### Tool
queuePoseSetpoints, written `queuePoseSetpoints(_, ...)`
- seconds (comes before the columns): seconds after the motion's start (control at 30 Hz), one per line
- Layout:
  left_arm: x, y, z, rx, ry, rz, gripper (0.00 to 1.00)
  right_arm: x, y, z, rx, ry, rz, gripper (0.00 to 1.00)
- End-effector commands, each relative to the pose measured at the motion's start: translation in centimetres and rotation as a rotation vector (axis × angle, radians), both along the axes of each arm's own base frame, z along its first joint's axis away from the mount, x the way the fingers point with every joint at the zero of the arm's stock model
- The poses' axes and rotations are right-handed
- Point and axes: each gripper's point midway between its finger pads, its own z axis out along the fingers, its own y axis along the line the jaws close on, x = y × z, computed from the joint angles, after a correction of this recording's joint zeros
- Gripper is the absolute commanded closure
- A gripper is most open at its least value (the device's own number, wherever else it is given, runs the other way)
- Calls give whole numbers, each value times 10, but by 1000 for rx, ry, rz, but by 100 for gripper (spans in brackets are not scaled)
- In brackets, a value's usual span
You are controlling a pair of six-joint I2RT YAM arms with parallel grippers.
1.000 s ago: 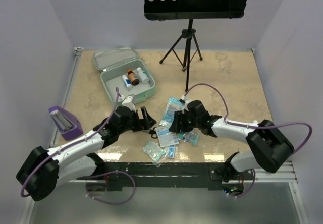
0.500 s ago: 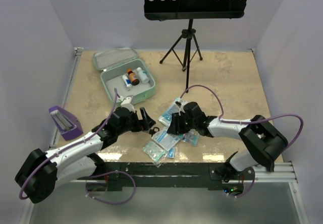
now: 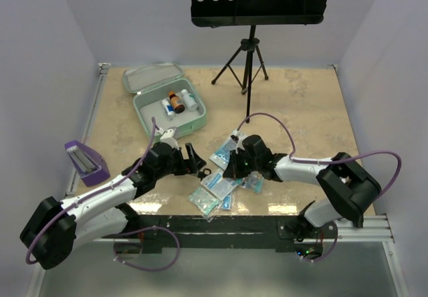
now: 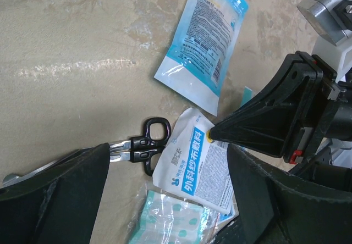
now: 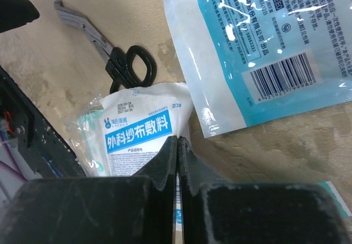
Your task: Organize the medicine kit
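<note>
Two grippers are pictured over a beige, marble-patterned desk point(image 3: 301, 110) walled on three sides by pale lilac panels. The mint-green medicine kit point(image 3: 175, 124) is set open at the back left of the desk, just behind the left gripper, with three small bottles point(image 3: 176, 102) lying inside. One pair of black-handled scissors point(image 4: 144, 145) is framed between the wide-spread fingers of the left gripper point(image 4: 168, 156), the blades partly hidden behind one finger. The right gripper point(image 5: 177, 140) is pressed together on the edge of one white dressing packet point(image 5: 140, 131), which is pinched between its fingers. One larger blue pouch point(image 4: 203, 43) is laid just beyond, and one teal-dotted packet point(image 4: 170, 222) is cut off by the lower edge of the left wrist view. Further packets are overlapped beneath the right arm, so their full count cannot be made out. One purple holder point(image 3: 87, 162) is stood at the desk's left edge, and one black music stand point(image 3: 254, 3) at the back
</note>
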Motion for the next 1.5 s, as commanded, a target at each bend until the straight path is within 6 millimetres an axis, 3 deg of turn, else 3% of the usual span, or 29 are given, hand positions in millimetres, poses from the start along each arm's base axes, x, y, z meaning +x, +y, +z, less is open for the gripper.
queuePoseSetpoints(0.0, 4, -3, 8, -18, -33, -6, 9, 2, 16, 29, 69, -23, 51, 100)
queuePoseSetpoints(0.13, 10, -1, 21, -18, -61, 12, 9, 8, 25, 69, 135, -69, 56, 100)
queuePoseSetpoints(0.33, 30, 6, 67, -76, -168, 108, 10, 30, 37, 141, 215, -185, 32, 100)
queuePoseSetpoints(0.47, 36, 12, 100, -169, -281, 161, 10, 49, 33, 163, 241, -234, -34, 100)
queuePoseSetpoints(0.57, 35, 14, 116, -206, -307, 166, 0, 63, 28, 177, 288, -259, -90, 100)
queuePoseSetpoints(0.73, 27, 9, 126, -244, -329, 118, 0, 74, 29, 189, 339, -271, -124, 100)
queuePoseSetpoints(0.83, 14, -1, 140, -365, -399, 38, 0, 75, 31, 200, 395, -274, -123, 100)
queuePoseSetpoints(0.9, 8, -7, 136, -411, -391, 3, 0, 74, 34, 207, 434, -272, -107, 100)
queuePoseSetpoints(1.2, 3, -25, 125, -471, -351, -81, 19, 69, 36, 211, 486, -247, -72, 100)
queuePoseSetpoints(1.47, 8, -22, 131, -484, -378, -53, 47, 65, 38, 209, 498, -233, -52, 100)
